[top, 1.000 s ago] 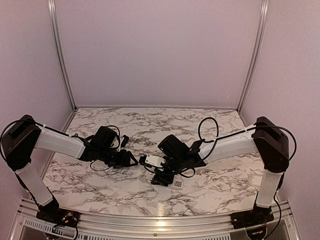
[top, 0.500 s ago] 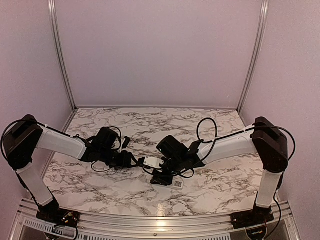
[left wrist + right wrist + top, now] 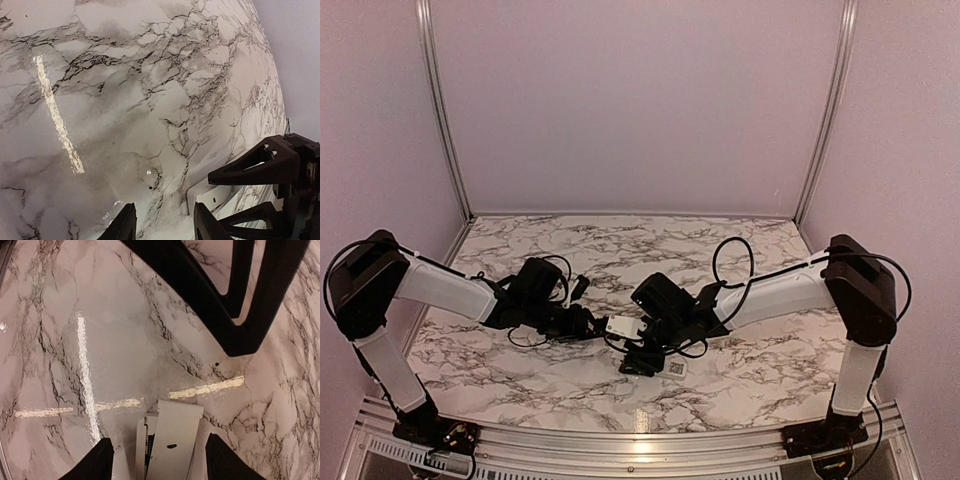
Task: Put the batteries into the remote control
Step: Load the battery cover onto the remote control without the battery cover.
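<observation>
- Evidently the right tool point(image 3: 160, 447) is set astride the remote control point(image 3: 174, 430); whether it is clamped cannot be told.
- The left tool point(image 3: 162, 222) is spread, with only desk point(image 3: 100, 75) seen between.
- No batteries are seen.
- Steadying the remote is judged the current step; the loose cover must be pushed shut next.

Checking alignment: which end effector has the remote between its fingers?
The right end effector: the remote control lies between its fingers, outside the left end effector.
</observation>
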`<state>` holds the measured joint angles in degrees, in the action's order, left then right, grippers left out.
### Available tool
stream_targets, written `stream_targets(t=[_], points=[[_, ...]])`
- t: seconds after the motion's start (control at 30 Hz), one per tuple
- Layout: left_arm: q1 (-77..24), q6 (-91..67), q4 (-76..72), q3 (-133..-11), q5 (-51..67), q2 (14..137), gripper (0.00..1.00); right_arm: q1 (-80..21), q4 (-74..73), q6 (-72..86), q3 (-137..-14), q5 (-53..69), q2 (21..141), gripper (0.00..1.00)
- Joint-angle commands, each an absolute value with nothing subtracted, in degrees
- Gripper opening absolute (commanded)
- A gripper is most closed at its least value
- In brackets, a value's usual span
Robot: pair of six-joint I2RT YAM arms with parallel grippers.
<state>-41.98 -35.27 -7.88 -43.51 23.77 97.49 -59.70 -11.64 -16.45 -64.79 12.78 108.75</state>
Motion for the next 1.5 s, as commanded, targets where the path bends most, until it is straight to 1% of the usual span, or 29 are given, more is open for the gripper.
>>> stream_targets(t=[0.0, 0.43, 0.67, 0.9, 1.13, 1.27, 1.47], points=[[-42.49, -36.84, -13.31, -42.03, 26.95, 98.7, 0.39, -60.29, -11.52, -15.43, -63.61, 11.65, 105.87, 0.63], [-45.14, -38.18, -15.78, -42.77, 27.82, 101.32, 0.38, -59.86, -7.05, -13.59, -56.3, 11.08, 101.74, 0.61], [-46.67, -38.75, -15.6, -44.65, 27.68, 103.56, 0.37, -59.68, -6.44, -13.79, -55.62, 10.23, 102.01, 0.6], [-47.62, -39.46, -16.17, -45.5, 28.43, 104.58, 0.3, -59.67, -6.6, -14.24, -55.82, 9.77, 102.06, 0.54], [-47.81, -39.83, -14.69, -45.64, 28.31, 104.6, 0.18, -59.68, -6.4, -14.24, -55.76, 9.28, 102.47, 0.47], [-48.19, -40.06, -14.39, -45.06, 28.26, 104.2, 0.12, -59.69, -6.4, -14.23, -55.68, 8.89, 102.7, 0.45], [-48.71, -40.6, -14.73, -45.03, 28.78, 104.07, 0.07, -59.68, -6.2, -14.24, -55.51, 8.79, 102.74, 0.45]])
